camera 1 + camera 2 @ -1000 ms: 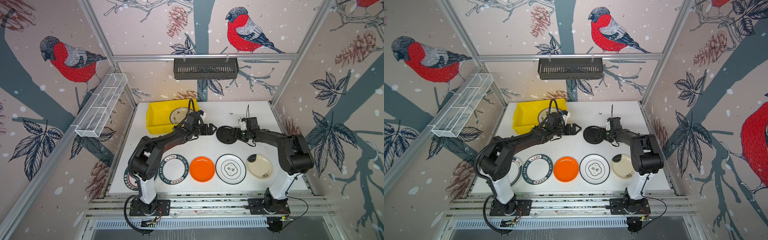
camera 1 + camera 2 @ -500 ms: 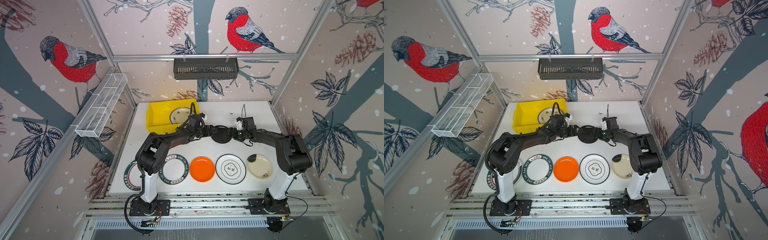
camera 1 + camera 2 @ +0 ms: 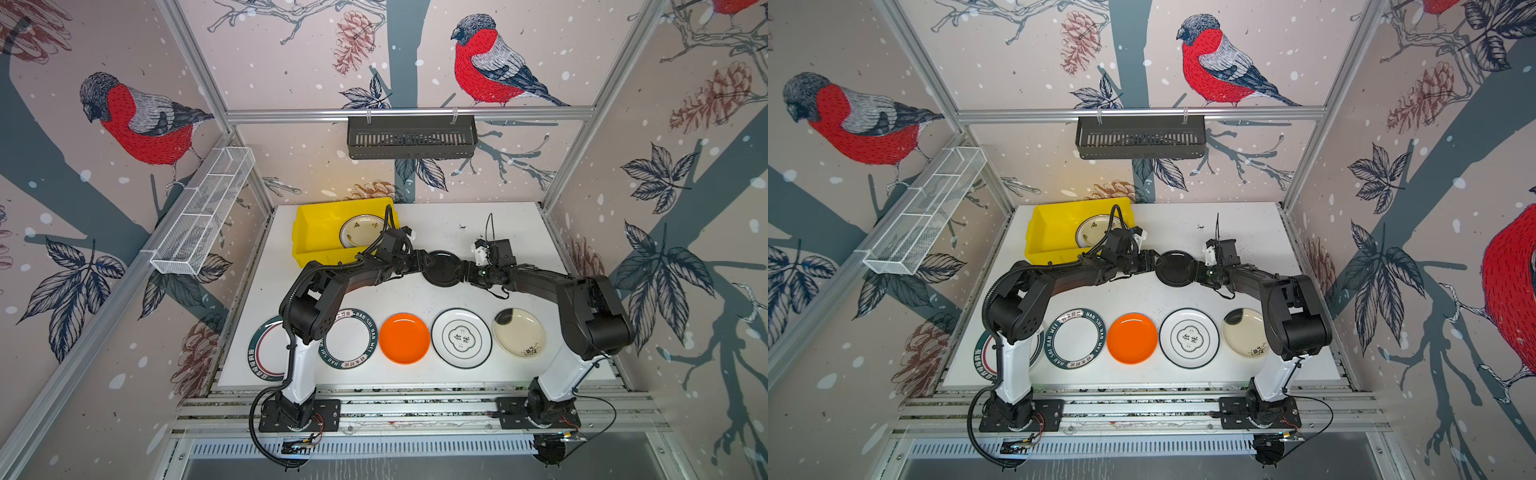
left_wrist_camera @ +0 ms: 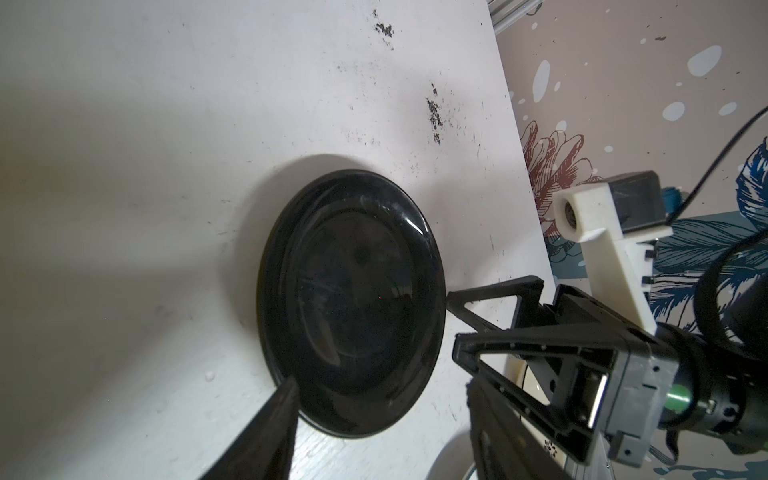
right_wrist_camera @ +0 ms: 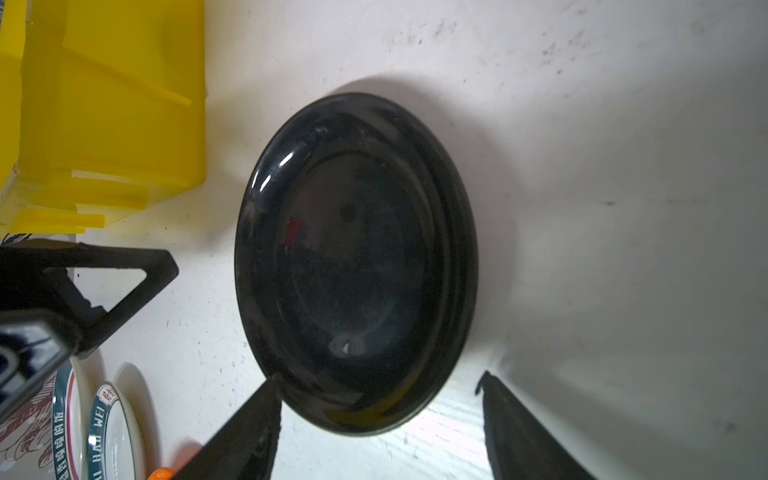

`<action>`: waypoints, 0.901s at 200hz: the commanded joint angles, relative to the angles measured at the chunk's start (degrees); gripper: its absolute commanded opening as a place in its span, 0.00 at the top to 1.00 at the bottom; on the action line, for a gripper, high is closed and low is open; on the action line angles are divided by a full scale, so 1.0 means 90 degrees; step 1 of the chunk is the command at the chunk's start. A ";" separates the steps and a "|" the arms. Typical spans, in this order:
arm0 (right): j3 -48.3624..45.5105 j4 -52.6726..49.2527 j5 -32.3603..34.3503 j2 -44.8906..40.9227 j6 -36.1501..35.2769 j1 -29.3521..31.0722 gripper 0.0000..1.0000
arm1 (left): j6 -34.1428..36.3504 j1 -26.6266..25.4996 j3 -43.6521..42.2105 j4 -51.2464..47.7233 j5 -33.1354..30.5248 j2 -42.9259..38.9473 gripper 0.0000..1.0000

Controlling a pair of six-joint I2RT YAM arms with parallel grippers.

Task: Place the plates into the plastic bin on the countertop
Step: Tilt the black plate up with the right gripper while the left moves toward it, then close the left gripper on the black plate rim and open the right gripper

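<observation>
A black plate [image 3: 444, 268] [image 3: 1177, 268] lies flat mid-countertop [image 3: 440, 224]. My left gripper [image 3: 424, 266] [image 4: 380, 380] is at its left edge, open, with the fingers above the rim. My right gripper [image 3: 463, 272] [image 5: 379, 378] faces it from the right, open, straddling the rim. The yellow plastic bin [image 3: 316, 232] [image 5: 112, 104] at back left holds a cream plate [image 3: 362, 230]. Along the front lie a teal-rimmed plate [image 3: 266, 353], a green-lettered plate [image 3: 351, 338], an orange plate [image 3: 404, 338], a white plate with characters [image 3: 461, 337] and another cream plate [image 3: 518, 332].
A black slotted basket [image 3: 411, 137] hangs on the back rail and a white wire basket [image 3: 203, 212] on the left wall. Aluminium rails [image 3: 415, 407] carry both arm bases at the front. The left arm hides part of the teal-rimmed plate.
My left gripper lowered toward the black plate's left edge, its jaws narrowing. The right gripper and the plate shifted slightly left.
</observation>
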 commanded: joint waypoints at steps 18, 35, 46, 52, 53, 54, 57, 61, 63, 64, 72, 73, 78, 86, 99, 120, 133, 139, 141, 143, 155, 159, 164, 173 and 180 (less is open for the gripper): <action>-0.0325 0.0140 -0.0035 -0.0396 -0.0171 0.0000 0.24 | -0.0065 0.0009 -0.0013 0.0037 -0.0192 0.0075 0.41; -0.0492 0.0081 0.0012 -0.0623 -0.0200 -0.0008 0.24 | -0.0051 0.0004 -0.0049 -0.0005 -0.0260 0.0075 0.43; -0.0601 0.0046 0.0042 -0.0780 -0.0200 -0.0015 0.24 | -0.0033 0.0004 -0.0045 -0.0039 -0.0301 0.0067 0.44; -0.0663 0.0024 0.0059 -0.0874 -0.0200 -0.0010 0.24 | -0.0025 0.0004 -0.0045 -0.0047 -0.0327 0.0074 0.45; -0.0671 0.0018 0.0057 -0.0892 -0.0200 -0.0009 0.24 | -0.0030 0.0004 -0.0049 -0.0054 -0.0330 0.0074 0.45; -0.0675 0.0019 0.0065 -0.0906 -0.0200 -0.0009 0.24 | -0.0028 0.0004 -0.0051 -0.0047 -0.0326 0.0075 0.46; -0.0705 0.0007 0.0085 -0.0953 -0.0192 -0.0013 0.24 | -0.0023 0.0004 -0.0051 -0.0050 -0.0339 0.0075 0.46; -0.0747 -0.0008 0.0108 -0.1023 -0.0182 -0.0010 0.24 | -0.0015 0.0004 -0.0042 -0.0058 -0.0347 0.0083 0.46; -0.0767 -0.0016 0.0119 -0.1063 -0.0176 -0.0014 0.24 | -0.0011 0.0004 -0.0030 -0.0060 -0.0351 0.0080 0.47; -0.0777 -0.0022 0.0121 -0.1084 -0.0174 -0.0011 0.24 | -0.0009 0.0004 -0.0032 -0.0060 -0.0356 0.0082 0.47; -0.0855 -0.0052 0.0165 -0.1239 -0.0148 -0.0017 0.24 | 0.0012 0.0004 -0.0022 -0.0086 -0.0347 0.0104 0.54; -0.0865 -0.0059 0.0168 -0.1265 -0.0140 -0.0018 0.24 | 0.0017 0.0004 -0.0018 -0.0093 -0.0349 0.0109 0.54; -0.0913 -0.0083 0.0193 -0.1396 -0.0125 -0.0009 0.24 | 0.0034 0.0004 -0.0002 -0.0113 -0.0367 0.0119 0.55; -0.0986 -0.0112 0.0209 -0.1596 -0.0122 -0.0015 0.24 | 0.0073 0.0004 0.0012 -0.0164 -0.0406 0.0131 0.55; -0.1092 -0.0185 0.0281 -0.1947 -0.0103 -0.0009 0.23 | 0.0140 0.0021 0.0047 -0.0257 -0.0491 0.0152 0.55; -0.1171 -0.0433 0.0465 -0.2504 -0.0098 -0.0012 0.23 | 0.0167 0.0067 0.0056 -0.0308 -0.0552 0.0173 0.55; -0.1252 -0.0555 0.0570 -0.2846 -0.0075 -0.0027 0.22 | 0.0151 0.0091 0.0061 -0.0280 -0.0585 0.0182 0.55; -0.1287 -0.0592 0.0612 -0.2988 -0.0066 -0.0029 0.22 | 0.0151 0.0097 0.0055 -0.0280 -0.0600 0.0191 0.55; -0.1300 -0.0611 0.0631 -0.2997 -0.0064 -0.0031 0.22 | 0.0160 0.0098 0.0055 -0.0271 -0.0605 0.0192 0.55; -0.1315 -0.0625 0.0643 -0.3089 -0.0064 -0.0029 0.22 | 0.0162 0.0093 0.0062 -0.0272 -0.0606 0.0197 0.55; -0.1416 -0.0687 0.0697 -0.3417 -0.0041 -0.0047 0.21 | 0.0169 0.0103 0.0080 -0.0285 -0.0620 0.0226 0.55; -0.1444 -0.0718 0.0701 -0.3495 -0.0044 -0.0062 0.21 | 0.0169 0.0102 0.0087 -0.0285 -0.0618 0.0238 0.55; -0.1472 -0.0767 0.0717 -0.3578 -0.0034 -0.0076 0.21 | 0.0154 0.0103 0.0086 -0.0275 -0.0611 0.0259 0.55; -0.1522 -0.0852 0.0756 -0.3724 -0.0014 -0.0101 0.21 | 0.0142 0.0114 0.0099 -0.0256 -0.0597 0.0293 0.55; -0.1561 -0.0905 0.0775 -0.3824 -0.0010 -0.0114 0.21 | 0.0119 0.0109 0.0101 -0.0227 -0.0570 0.0326 0.55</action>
